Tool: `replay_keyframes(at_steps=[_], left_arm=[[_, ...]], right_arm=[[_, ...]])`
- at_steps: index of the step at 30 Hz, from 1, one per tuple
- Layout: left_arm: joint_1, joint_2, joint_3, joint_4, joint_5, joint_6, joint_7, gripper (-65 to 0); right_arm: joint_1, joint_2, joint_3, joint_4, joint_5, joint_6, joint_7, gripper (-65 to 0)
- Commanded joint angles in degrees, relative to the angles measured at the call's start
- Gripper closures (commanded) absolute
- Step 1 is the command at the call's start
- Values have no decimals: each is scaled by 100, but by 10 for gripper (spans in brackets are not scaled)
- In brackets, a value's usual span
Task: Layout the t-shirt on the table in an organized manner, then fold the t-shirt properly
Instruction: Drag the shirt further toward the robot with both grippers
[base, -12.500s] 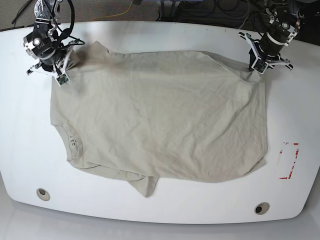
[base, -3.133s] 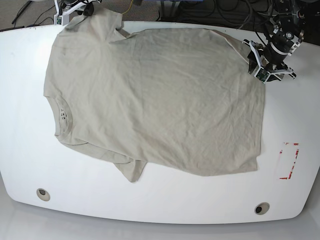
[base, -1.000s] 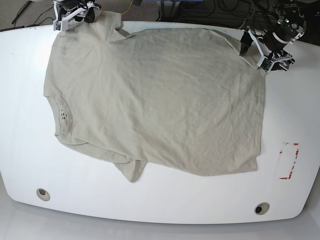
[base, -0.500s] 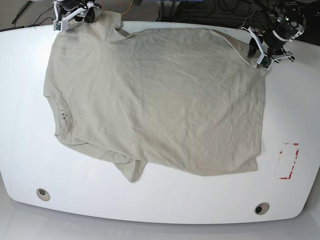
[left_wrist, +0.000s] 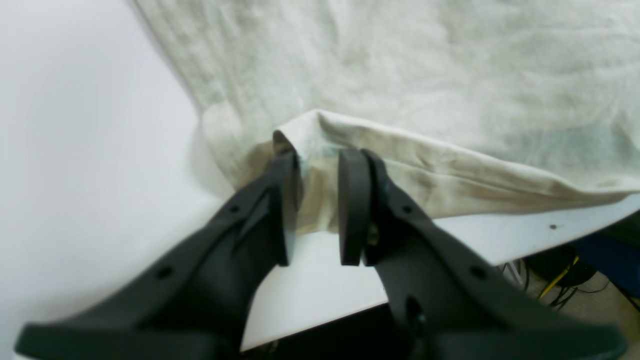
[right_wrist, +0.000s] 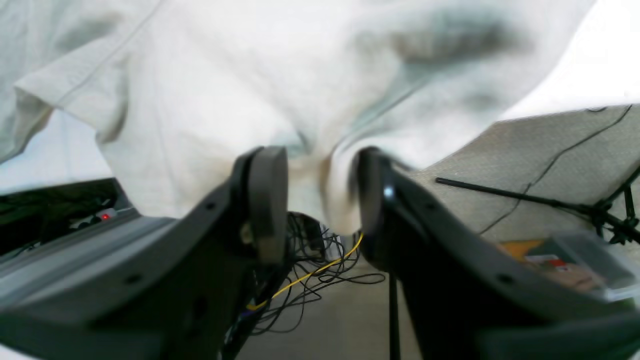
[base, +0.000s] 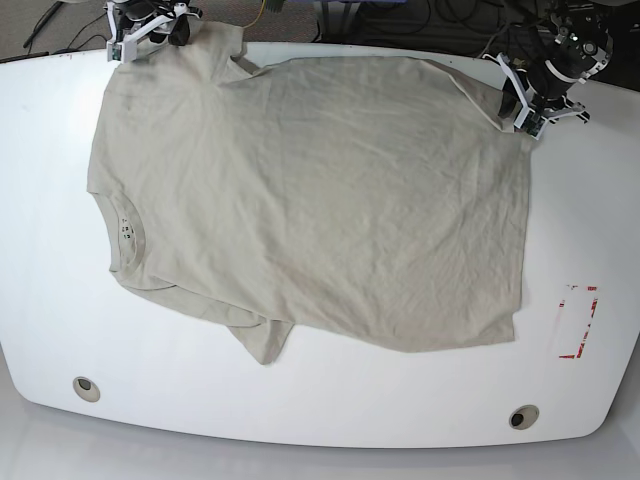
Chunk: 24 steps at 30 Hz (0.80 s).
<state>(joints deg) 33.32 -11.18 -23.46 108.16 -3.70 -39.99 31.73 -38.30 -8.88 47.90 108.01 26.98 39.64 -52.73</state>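
The wrinkled beige t-shirt lies spread flat across the glossy white table, collar toward the left, one sleeve overhanging the far edge.

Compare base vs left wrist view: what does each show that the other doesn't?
Base only: the whole khaki cotton t-shirt spread flat, its collar label, the red tape rectangle, both grommet holes, and the right pincer at the sleeve. Left wrist only: a raised fabric fold sitting between the left pincer's dark fingers, which stand narrowly apart. Both: the glossy white table and that shirt corner at its far edge.
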Motion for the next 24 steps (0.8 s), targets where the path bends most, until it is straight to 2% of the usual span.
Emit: replay_keyframes(at_steps=[1,4,9,24], left_arm=[[22,-64,-49,90,-56,-1,-82,-115],[22,-64,-58,90,-56,-1,-82,-104],[13,-29,-269,90,199,-1,-82,0],[22,-20,-884,107,287,-1,-100,0]], right_arm=[[-68,31,32,96,58,36,82,-233],[-77,31,32,96,58,36,82,-233],[-77,31,32,96,58,36,82,-233],[-51,31,32,96,58,36,82,-233]])
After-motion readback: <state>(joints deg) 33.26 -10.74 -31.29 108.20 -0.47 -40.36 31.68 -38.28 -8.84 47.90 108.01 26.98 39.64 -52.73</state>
